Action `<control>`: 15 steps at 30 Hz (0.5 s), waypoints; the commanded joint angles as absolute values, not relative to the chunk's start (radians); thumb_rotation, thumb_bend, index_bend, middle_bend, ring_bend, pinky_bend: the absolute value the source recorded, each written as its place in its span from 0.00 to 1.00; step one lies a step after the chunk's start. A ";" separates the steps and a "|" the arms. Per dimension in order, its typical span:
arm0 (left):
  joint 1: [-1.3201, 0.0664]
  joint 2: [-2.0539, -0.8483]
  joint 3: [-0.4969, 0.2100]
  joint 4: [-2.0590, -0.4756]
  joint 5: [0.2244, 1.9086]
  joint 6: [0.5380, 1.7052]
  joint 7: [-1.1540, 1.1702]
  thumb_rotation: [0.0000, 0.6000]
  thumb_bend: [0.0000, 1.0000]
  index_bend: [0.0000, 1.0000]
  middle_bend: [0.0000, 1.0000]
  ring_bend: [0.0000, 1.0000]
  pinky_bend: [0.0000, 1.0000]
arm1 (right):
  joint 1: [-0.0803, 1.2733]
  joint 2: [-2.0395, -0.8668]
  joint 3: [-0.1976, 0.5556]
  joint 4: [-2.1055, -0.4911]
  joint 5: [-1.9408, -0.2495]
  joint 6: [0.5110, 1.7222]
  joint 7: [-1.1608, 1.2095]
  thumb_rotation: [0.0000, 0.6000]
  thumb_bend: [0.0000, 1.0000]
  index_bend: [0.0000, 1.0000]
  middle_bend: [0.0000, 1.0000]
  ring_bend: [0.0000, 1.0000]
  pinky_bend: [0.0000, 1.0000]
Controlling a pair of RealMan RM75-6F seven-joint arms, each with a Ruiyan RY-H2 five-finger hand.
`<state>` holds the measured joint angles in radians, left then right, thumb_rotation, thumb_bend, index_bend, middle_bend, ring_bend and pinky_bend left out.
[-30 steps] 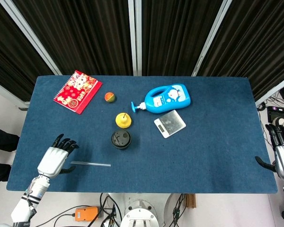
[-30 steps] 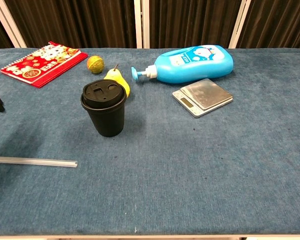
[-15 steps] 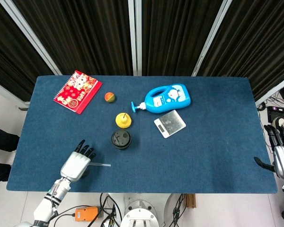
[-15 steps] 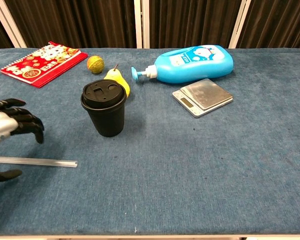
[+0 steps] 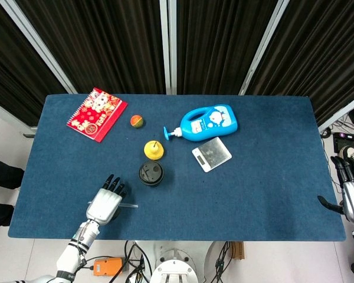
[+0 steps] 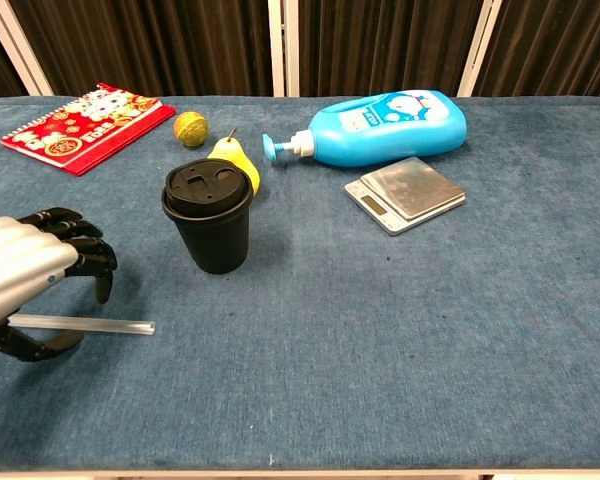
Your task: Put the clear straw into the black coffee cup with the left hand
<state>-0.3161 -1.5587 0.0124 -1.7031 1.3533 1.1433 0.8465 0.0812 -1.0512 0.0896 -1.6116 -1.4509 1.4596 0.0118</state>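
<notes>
Left hand (image 6: 25,285) over clear straw (image 6: 110,326) flat on bench (image 6: 380,330), fingers (image 6: 85,255) curled but not closed; grasp, lift, insertion into black coffee cup (image 6: 209,217) outstanding.

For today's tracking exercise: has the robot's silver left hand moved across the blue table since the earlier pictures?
Yes. The left hand moved rightward toward the black coffee cup, now over the clear straw.

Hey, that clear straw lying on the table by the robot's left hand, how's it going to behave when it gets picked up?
The clear straw is thin and round, lying flat, so it may roll. It looks light and probably smooth, so it might slip from the left hand.
</notes>
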 commanded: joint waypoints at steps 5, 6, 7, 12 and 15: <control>-0.327 -1.569 0.023 -1.691 1.336 1.141 0.843 1.00 0.30 0.45 0.21 0.04 0.05 | 0.084 -1.055 0.090 -1.605 -1.446 1.452 0.016 1.00 0.29 0.00 0.14 0.00 0.09; -0.328 -1.569 0.024 -1.690 1.334 1.141 0.842 1.00 0.29 0.45 0.21 0.04 0.05 | 0.084 -1.055 0.090 -1.605 -1.445 1.450 0.015 1.00 0.29 0.00 0.14 0.00 0.09; -0.329 -1.571 0.025 -1.687 1.333 1.142 0.840 1.00 0.30 0.46 0.21 0.04 0.05 | 0.085 -1.055 0.090 -1.605 -1.443 1.448 0.015 1.00 0.29 0.00 0.14 0.00 0.09; -0.336 -1.574 0.029 -1.678 1.317 1.135 0.826 1.00 0.33 0.50 0.21 0.02 0.05 | 0.086 -1.055 0.089 -1.603 -1.441 1.443 0.022 1.00 0.29 0.00 0.14 0.00 0.09; -0.336 -1.573 0.030 -1.676 1.315 1.143 0.810 1.00 0.35 0.53 0.21 0.02 0.05 | 0.085 -1.055 0.088 -1.602 -1.441 1.442 0.024 1.00 0.29 0.00 0.14 0.00 0.08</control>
